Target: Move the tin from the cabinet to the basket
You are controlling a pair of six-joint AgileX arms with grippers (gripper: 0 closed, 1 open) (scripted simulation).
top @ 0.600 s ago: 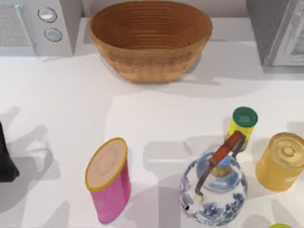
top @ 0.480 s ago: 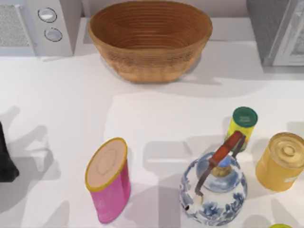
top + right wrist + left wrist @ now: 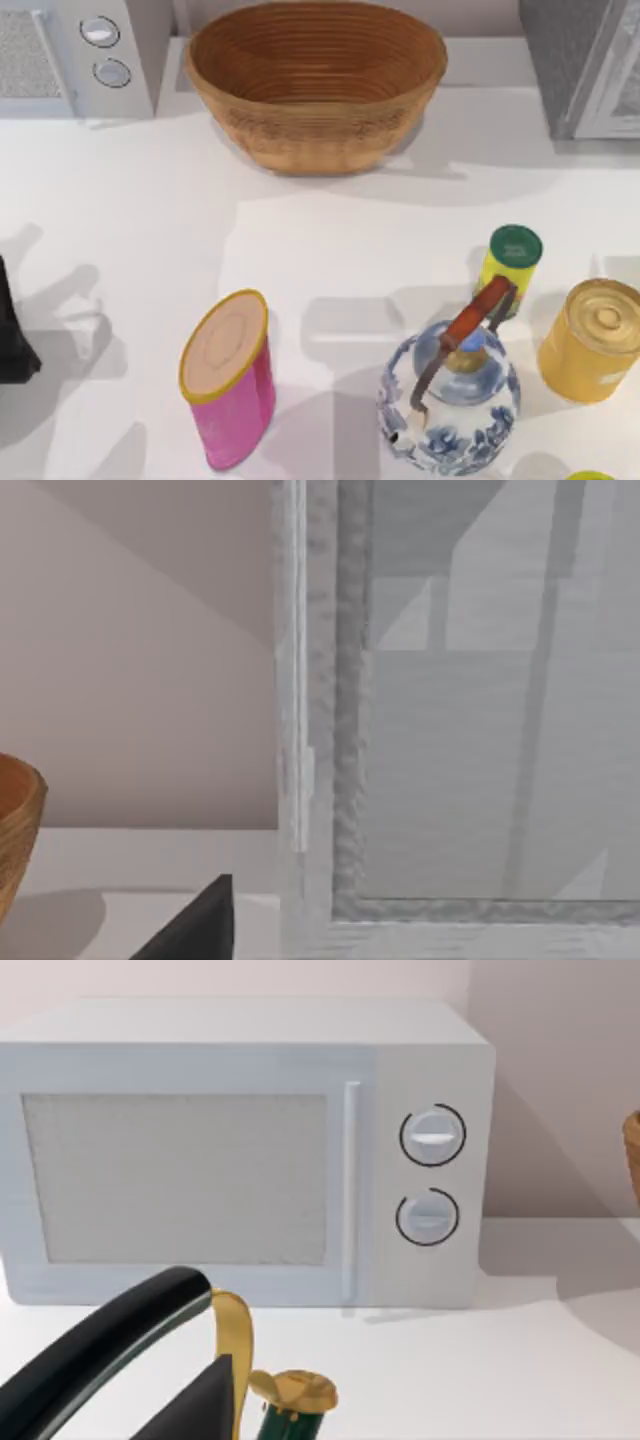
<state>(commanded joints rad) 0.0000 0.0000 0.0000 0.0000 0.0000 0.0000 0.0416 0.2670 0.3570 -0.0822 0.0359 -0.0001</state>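
1. Along the back of the white table [image 3: 120, 200] stand three large pieces, one of each: a light grey microwave [image 3: 75, 55] at the left with two round knobs, a brown basket [image 3: 315, 135] in the middle, and a grey speckled cabinet [image 3: 560, 60] at the right.
2. Toward the front, four vessels stand apart from one another: one pink canister [image 3: 232, 400], one blue-and-white teapot [image 3: 450, 405], one slim yellow can [image 3: 510, 262] and one all-gold tin [image 3: 595, 340].
3. Woven in wicker, the basket is oval and bowl-shaped, with its ribbed inner rings bare.
4. A pale, white-framed panel fronts the cabinet, and the right wrist view takes in its speckled edge and the panel from close by.
5. Where the tin to be moved lies cannot be told.
6. A yellow rim and a tan oval top finish the pink canister. The teapot has a curved brown handle, the slim can a green lid, and the gold tin a knobbed lid.
7. AgileX's left arm [image 3: 10, 340] sits at the table's left edge. Its left gripper [image 3: 195, 1410] faces the microwave door, with a dark green pot [image 3: 290, 1405] just below, black-handled and gold-knobbed.
8. Close to the cabinet door is the right gripper [image 3: 195, 925].
9. Whether either gripper is apart or together cannot be told.
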